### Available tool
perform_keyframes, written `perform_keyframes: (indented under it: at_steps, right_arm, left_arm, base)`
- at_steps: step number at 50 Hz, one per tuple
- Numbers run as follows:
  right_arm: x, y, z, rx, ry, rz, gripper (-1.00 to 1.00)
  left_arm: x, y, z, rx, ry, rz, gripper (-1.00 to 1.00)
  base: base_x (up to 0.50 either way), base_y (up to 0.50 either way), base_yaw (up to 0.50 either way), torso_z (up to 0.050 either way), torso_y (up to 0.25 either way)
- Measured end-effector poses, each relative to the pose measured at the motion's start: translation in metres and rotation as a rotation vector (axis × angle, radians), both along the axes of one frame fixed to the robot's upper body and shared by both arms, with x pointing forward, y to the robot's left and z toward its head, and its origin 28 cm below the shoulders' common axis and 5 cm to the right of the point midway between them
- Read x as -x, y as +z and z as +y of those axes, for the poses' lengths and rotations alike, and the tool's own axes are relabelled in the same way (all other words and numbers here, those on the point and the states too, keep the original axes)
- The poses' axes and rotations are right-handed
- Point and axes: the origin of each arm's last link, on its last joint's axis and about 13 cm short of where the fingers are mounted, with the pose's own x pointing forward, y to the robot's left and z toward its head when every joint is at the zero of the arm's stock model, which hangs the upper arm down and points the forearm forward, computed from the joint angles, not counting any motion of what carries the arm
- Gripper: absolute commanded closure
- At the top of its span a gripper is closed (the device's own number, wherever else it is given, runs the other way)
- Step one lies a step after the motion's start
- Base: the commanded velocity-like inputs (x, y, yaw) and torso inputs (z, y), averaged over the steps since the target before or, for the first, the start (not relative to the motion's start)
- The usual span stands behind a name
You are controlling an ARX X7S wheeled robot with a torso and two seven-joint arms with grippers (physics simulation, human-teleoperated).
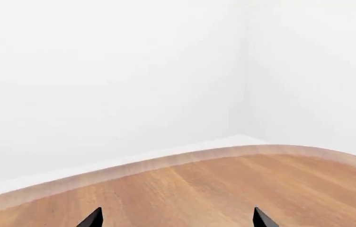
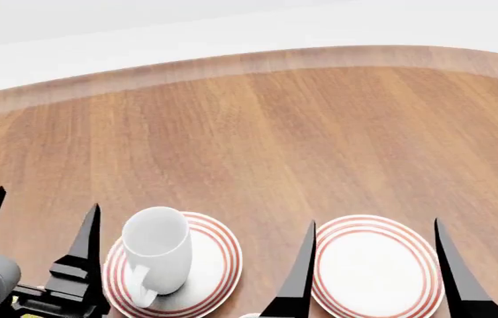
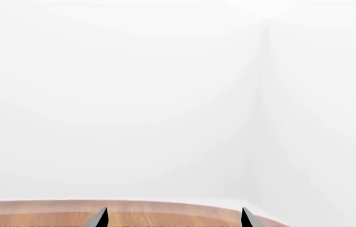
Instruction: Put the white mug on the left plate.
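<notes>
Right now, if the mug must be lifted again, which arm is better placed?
Left. The left gripper is open, empty, just beside the mug on the left plate. The right gripper straddles the other plate.

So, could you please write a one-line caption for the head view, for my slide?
White mug standing on the left red-ringed plate, right plate bare, both pincers open above the wooden table.

Plain white mug (image 2: 156,248) on the left plate (image 2: 214,265) — white with thin red concentric rim rings. Same pattern on the right plate (image 2: 375,268). Warm brown wood-grain table (image 2: 258,139) — black grippers, white walls.
</notes>
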Motion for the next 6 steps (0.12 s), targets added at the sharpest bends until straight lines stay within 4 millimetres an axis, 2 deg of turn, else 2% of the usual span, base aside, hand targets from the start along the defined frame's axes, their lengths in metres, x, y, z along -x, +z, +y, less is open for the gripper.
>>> perform_keyframes:
  at_steps: [6]
  right_arm:
    - [0.0000, -0.0004, -0.0001, -0.001, -0.001, 0.005, -1.00]
  left_arm:
    - [0.0061, 0.0046, 0.0043, 0.012, 0.011, -0.030, -1.00]
  base:
    - [0.00, 0.00, 0.00, 0.000, 0.000]
